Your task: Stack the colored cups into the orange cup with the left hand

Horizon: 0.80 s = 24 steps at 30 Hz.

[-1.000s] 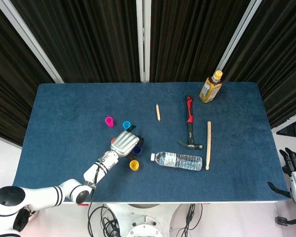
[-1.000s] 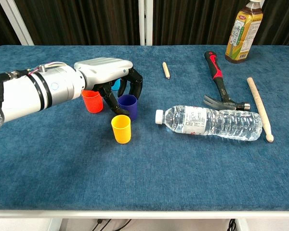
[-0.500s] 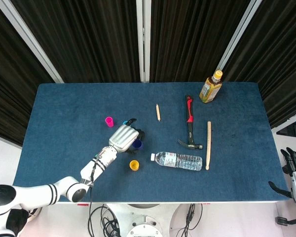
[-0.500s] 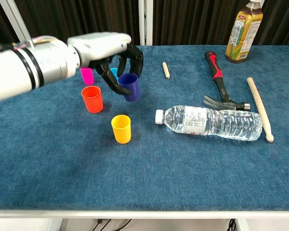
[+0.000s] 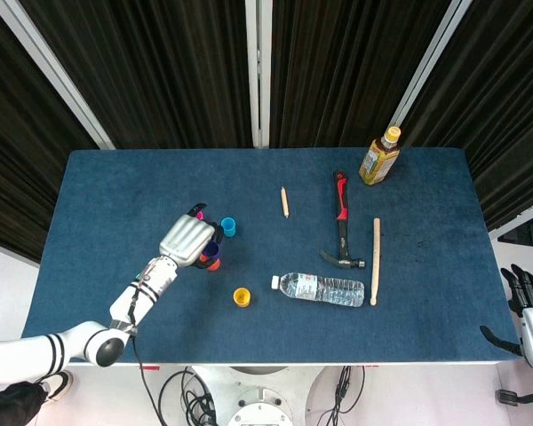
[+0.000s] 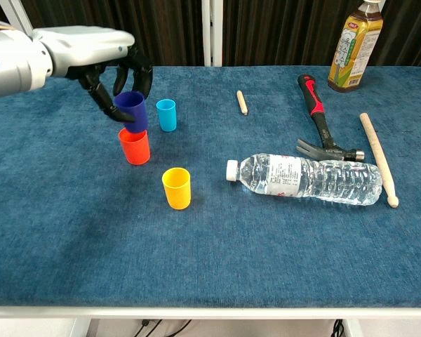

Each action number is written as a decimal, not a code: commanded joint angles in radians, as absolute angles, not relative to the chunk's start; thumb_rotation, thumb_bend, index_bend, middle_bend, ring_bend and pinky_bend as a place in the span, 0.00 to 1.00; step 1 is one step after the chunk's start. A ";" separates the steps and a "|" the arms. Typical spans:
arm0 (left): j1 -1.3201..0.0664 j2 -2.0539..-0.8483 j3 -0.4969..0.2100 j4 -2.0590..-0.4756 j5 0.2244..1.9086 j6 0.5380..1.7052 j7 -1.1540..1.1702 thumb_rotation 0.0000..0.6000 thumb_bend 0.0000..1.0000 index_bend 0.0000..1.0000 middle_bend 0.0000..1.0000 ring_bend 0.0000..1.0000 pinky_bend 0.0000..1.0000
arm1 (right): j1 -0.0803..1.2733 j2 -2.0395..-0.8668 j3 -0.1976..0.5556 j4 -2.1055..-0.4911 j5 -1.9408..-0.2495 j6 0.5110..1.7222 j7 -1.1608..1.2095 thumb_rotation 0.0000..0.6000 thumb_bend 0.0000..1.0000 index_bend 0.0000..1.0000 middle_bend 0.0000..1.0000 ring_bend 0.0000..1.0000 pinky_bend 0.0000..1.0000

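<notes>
My left hand (image 6: 102,56) grips a dark blue cup (image 6: 131,111) and holds it just above the orange-red cup (image 6: 135,147), which stands upright on the blue table (image 6: 70,232). In the head view the left hand (image 5: 185,238) covers most of both; the dark blue cup (image 5: 212,251) and a sliver of the orange-red cup (image 5: 211,264) show at its right side. A light blue cup (image 6: 166,114) stands right of them, a yellow cup (image 6: 177,187) nearer the front. A pink cup (image 5: 196,213) peeks out behind the hand. My right hand (image 5: 531,311) hangs off the table's right edge, holding nothing.
A clear water bottle (image 6: 305,178) lies on its side right of the yellow cup. Behind it lie a red-handled hammer (image 6: 319,119), a long wooden stick (image 6: 378,156) and a short wooden peg (image 6: 242,102). A tea bottle (image 6: 351,45) stands at the back right.
My left hand has lifted the dark blue cup off the table and carried it to the left and back, from beside the yellow cup to over the orange-red cup.
</notes>
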<state>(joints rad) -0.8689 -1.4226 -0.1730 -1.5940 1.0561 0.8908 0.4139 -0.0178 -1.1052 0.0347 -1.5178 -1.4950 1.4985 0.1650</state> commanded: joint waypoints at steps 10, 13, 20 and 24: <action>-0.867 -1.442 -0.165 -1.577 1.057 0.899 0.389 1.00 0.27 0.52 0.51 0.53 0.13 | -0.016 -1.097 0.038 -1.536 -1.491 1.497 0.150 1.00 0.10 0.00 0.00 0.00 0.00; -0.869 -1.454 -0.163 -1.561 1.045 0.895 0.391 1.00 0.27 0.52 0.51 0.53 0.15 | -0.014 -1.098 0.037 -1.536 -1.490 1.493 0.147 1.00 0.10 0.00 0.00 0.00 0.00; -0.873 -1.462 -0.151 -1.547 1.020 0.891 0.415 1.00 0.26 0.43 0.46 0.48 0.16 | -0.015 -1.098 0.037 -1.535 -1.489 1.494 0.150 1.00 0.10 0.00 0.00 0.00 0.00; -0.875 -1.453 -0.149 -1.569 0.984 0.888 0.434 1.00 0.25 0.25 0.39 0.42 0.14 | -0.016 -1.098 0.037 -1.533 -1.490 1.496 0.153 1.00 0.10 0.00 0.00 0.00 0.00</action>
